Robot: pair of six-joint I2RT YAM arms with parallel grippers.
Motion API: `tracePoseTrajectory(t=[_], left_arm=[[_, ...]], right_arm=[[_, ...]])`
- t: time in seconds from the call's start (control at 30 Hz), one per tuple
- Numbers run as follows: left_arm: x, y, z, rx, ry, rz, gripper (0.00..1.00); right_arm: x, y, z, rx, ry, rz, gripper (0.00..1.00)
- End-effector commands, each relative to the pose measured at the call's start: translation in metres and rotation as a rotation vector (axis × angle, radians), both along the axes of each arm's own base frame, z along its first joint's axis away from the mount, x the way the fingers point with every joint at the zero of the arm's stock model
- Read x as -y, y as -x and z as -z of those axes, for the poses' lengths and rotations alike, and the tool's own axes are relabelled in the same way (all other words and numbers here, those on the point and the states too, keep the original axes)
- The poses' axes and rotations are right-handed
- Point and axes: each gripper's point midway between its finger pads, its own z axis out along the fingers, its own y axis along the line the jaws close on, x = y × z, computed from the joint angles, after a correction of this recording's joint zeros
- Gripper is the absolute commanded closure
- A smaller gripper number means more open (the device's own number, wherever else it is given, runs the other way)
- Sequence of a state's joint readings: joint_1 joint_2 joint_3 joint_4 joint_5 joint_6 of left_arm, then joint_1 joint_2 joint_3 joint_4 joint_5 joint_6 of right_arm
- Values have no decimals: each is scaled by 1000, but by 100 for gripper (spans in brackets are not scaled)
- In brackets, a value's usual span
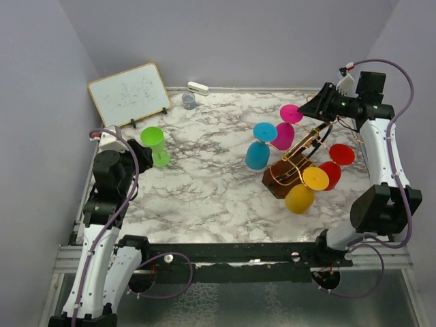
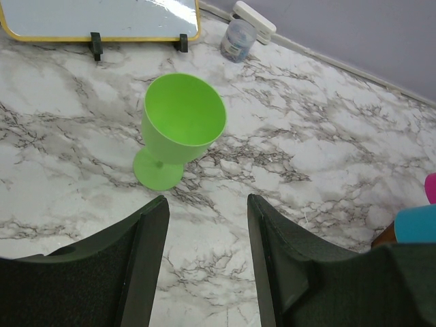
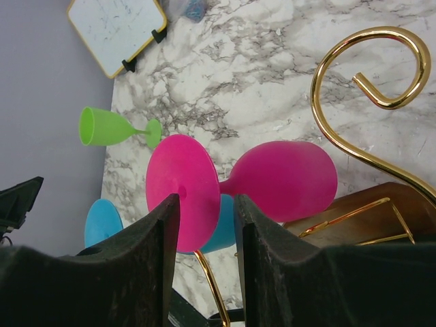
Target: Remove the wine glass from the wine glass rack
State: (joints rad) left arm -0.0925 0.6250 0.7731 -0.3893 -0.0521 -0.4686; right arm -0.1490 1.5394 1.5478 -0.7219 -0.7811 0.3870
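The pink wine glass [image 1: 285,129] hangs on the far side of the wine glass rack [image 1: 283,175], which stands on the right half of the desk [image 1: 204,184]. The glass's long axis is close to upright, with the round foot on top and the mouth pointing down toward the desk. The right gripper [image 3: 206,201] sits at the level of that foot, its jaws partly apart with one finger on each side of the foot's lower edge. The wrist view does not show whether either finger touches the foot, and no clamp on it is visible.

The rack also carries a blue glass [image 1: 259,153] on its left, a red glass [image 1: 332,170] on its right and a yellow glass [image 1: 301,197] on its near side, each foot-up and mouth-down.

A green glass [image 2: 180,126] stands on its foot on the left of the desk, mouth up and with nothing inside, near a whiteboard [image 1: 129,93]. The left gripper [image 2: 208,204] is just on the near side of it, jaws partly apart and holding nothing.
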Motion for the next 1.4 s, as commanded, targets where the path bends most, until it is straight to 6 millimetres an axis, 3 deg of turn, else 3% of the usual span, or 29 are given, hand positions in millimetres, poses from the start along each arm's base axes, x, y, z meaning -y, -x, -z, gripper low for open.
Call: tracePoseTrajectory(t=[0.0, 0.27, 0.47, 0.77, 1.07, 1.37], left_arm=[[3, -2, -7, 29, 4, 18, 47], [3, -3, -7, 28, 4, 20, 47], [3, -3, -6, 26, 3, 18, 47], [3, -2, -6, 25, 4, 17, 47], [2, -3, -6, 24, 4, 16, 47], [4, -3, -6, 26, 8, 25, 47]], right_arm=[[-7, -3, -8, 22, 1, -35, 62], [-10, -6, -2, 7, 5, -41, 64], [-10, -6, -5, 16, 10, -30, 81], [-10, -5, -17, 41, -11, -1, 99], [-24, 4, -41, 71, -124, -38, 99], [-30, 6, -41, 60, -160, -76, 99]])
